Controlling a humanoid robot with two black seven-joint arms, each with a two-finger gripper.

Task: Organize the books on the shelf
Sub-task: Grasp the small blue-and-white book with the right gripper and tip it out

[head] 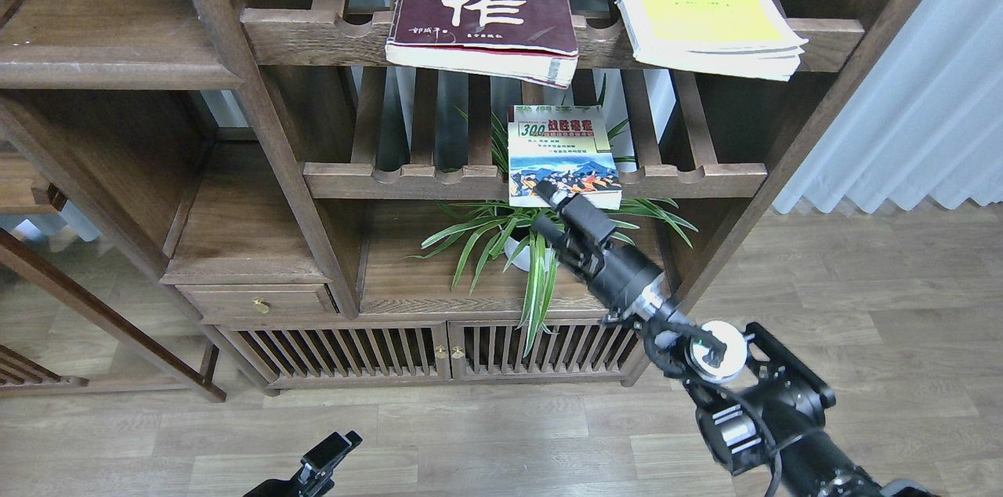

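The thick maroon book (482, 7) with big white characters lies on the upper slatted rack, overhanging its front rail. The yellow-green book (701, 11) lies to its right on the same rack. The smaller green "300" book (560, 156) lies on the lower slatted rack. My right gripper (543, 208) is open at this book's front edge, one fingertip (542, 188) over the cover's lower edge and the other below it. My left gripper (329, 456) is low at the bottom edge, small and dark. A solid dark brown shelf (102, 50) sits bare at the upper left.
A potted spider plant (541, 234) stands on the solid board (423, 285) under the lower rack, right behind my right gripper. Another solid board (243, 238) lies at middle left above a drawer (258, 301). Slatted cabinet doors (353, 352) are below. A white curtain (917, 113) hangs at right.
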